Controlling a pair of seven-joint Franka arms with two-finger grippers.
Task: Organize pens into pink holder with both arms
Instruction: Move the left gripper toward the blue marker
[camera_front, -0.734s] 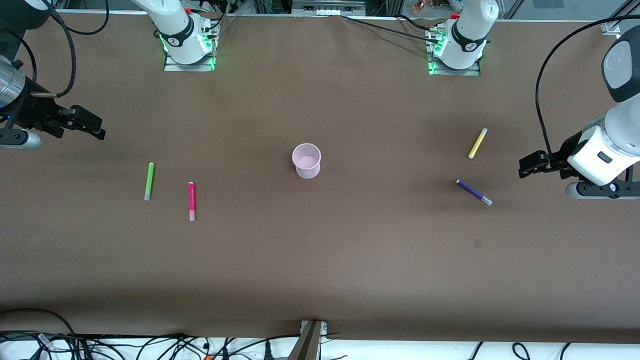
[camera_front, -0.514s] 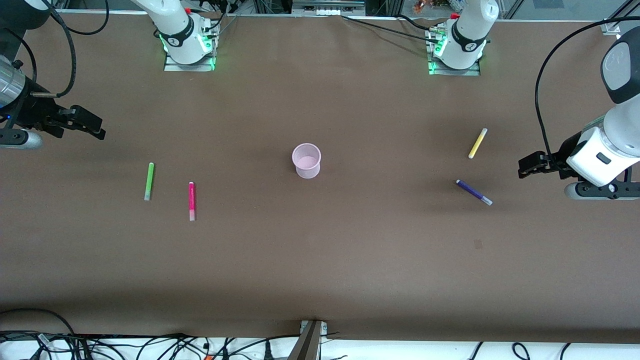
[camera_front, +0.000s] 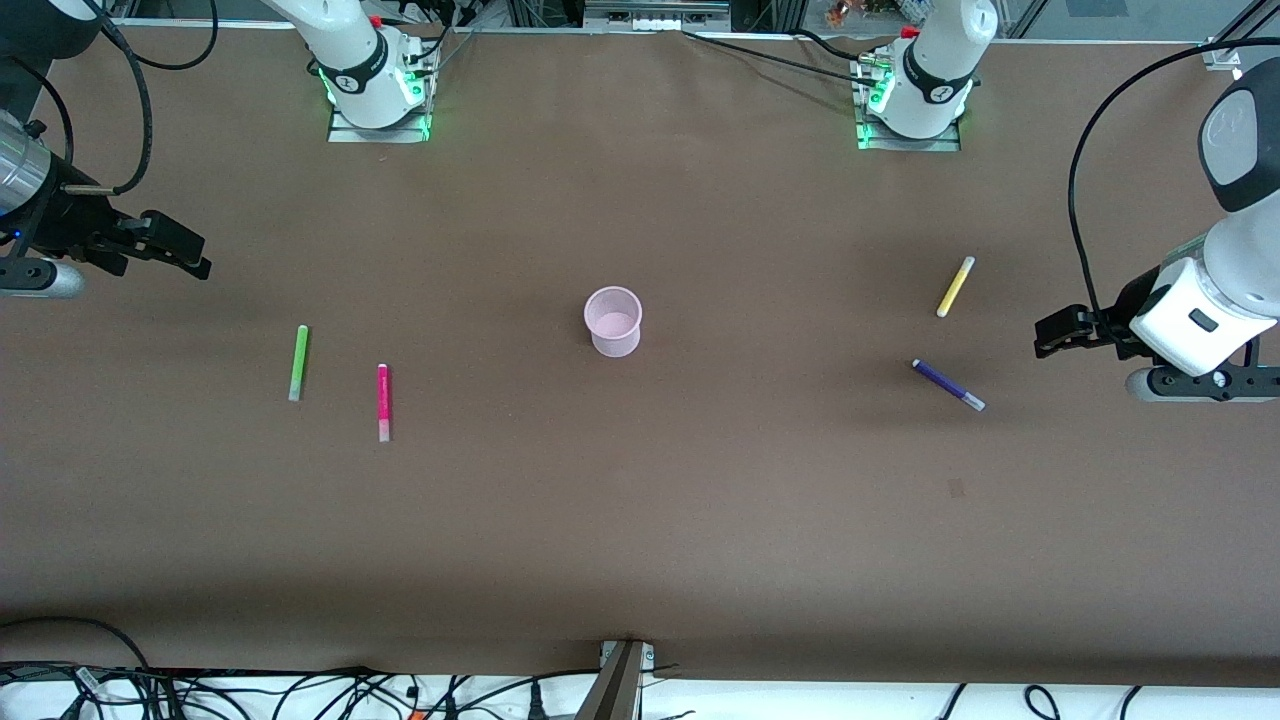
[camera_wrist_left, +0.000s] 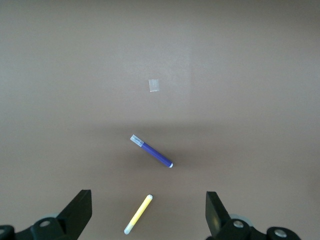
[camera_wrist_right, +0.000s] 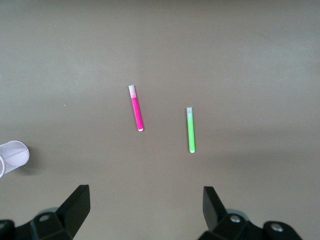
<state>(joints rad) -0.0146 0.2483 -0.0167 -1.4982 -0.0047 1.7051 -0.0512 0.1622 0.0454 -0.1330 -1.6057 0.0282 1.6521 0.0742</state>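
on the brown table (camera_front: 700, 520) four slim marker pens (camera_front: 383, 401) lie flat around the upright translucent pink holder cup (camera_front: 613, 321), while the left gripper (camera_front: 1045, 334) and right gripper (camera_front: 195, 258) hang wide open and empty over its two ends.

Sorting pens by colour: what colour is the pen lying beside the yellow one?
Dark purple pen with a pale whitish end, clearest in the left wrist view.

Four pens lie on the brown table (camera_front: 700, 520): one green pen (camera_front: 298, 362), one magenta-pink pen (camera_front: 383, 401), one dark purple pen (camera_front: 948, 385) and one yellow pen (camera_front: 955, 286). There is one pink holder (camera_front: 613, 321). Two arms carry two grippers, the left gripper (camera_front: 1045, 335) and the right gripper (camera_front: 195, 258), and one small pale patch (camera_front: 956, 488) marks the table.
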